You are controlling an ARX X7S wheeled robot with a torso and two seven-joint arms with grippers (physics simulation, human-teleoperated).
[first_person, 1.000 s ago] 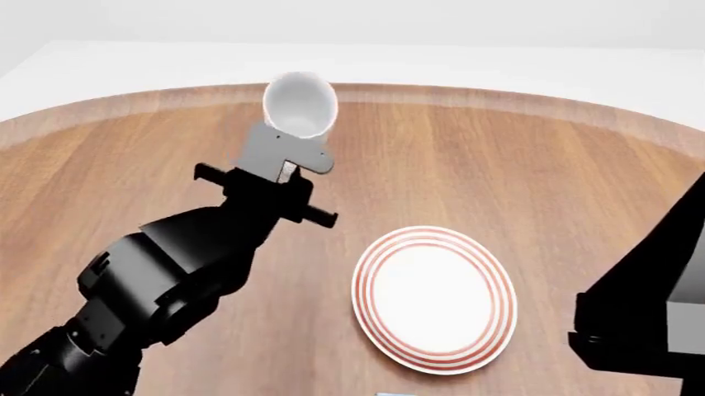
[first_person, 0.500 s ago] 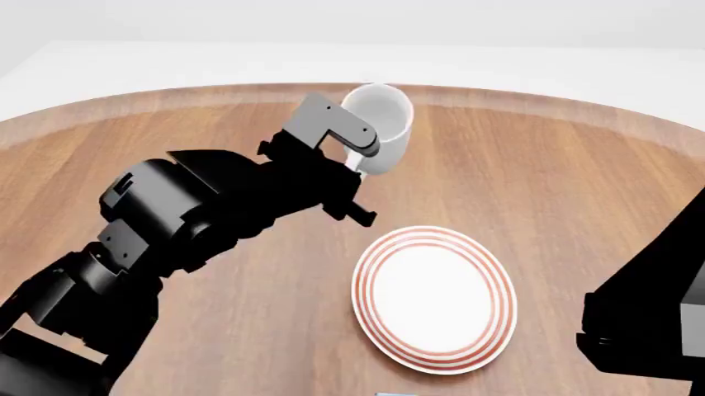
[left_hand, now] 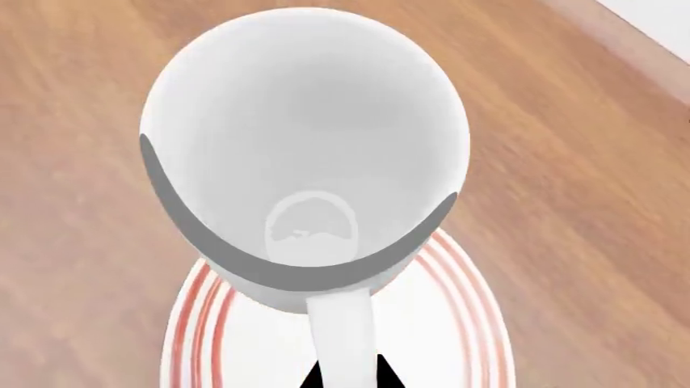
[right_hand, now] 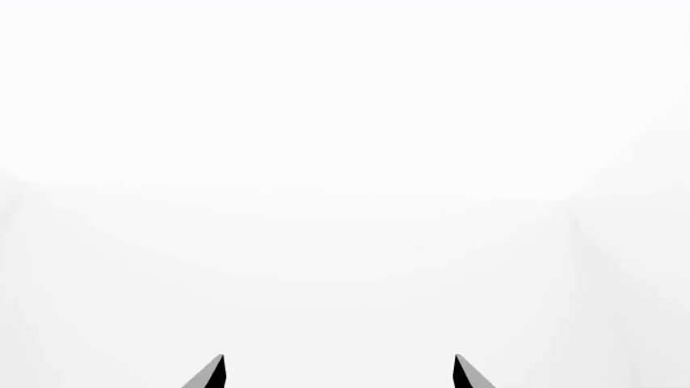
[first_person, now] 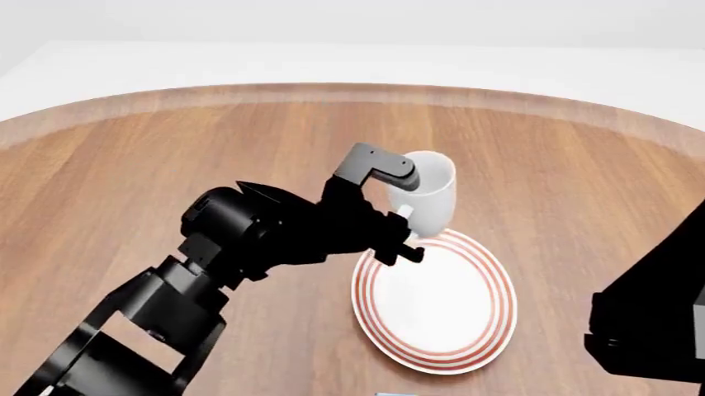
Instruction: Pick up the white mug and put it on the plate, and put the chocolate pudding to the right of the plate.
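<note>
The white mug point(first_person: 432, 194) hangs tilted in the air over the far edge of the plate point(first_person: 438, 307), which lies on the wooden table. My left gripper point(first_person: 404, 224) is shut on the mug's handle. In the left wrist view the mug point(left_hand: 307, 153) opens toward the camera, its handle between my left gripper's tips point(left_hand: 347, 377), with the red-ringed plate point(left_hand: 205, 323) beneath it. My right gripper point(right_hand: 338, 372) is open and empty, facing a blank white surface. The chocolate pudding's edge just shows at the bottom of the head view, below the plate.
The round wooden table point(first_person: 132, 165) has a raised rim along its far side. My right arm's dark body point(first_person: 650, 322) stands at the right edge of the head view, close to the plate's right side.
My left arm has carried the mug from the far side of the table toward me and to the right, lowering it over the plate's far edge. The right arm has barely moved.
</note>
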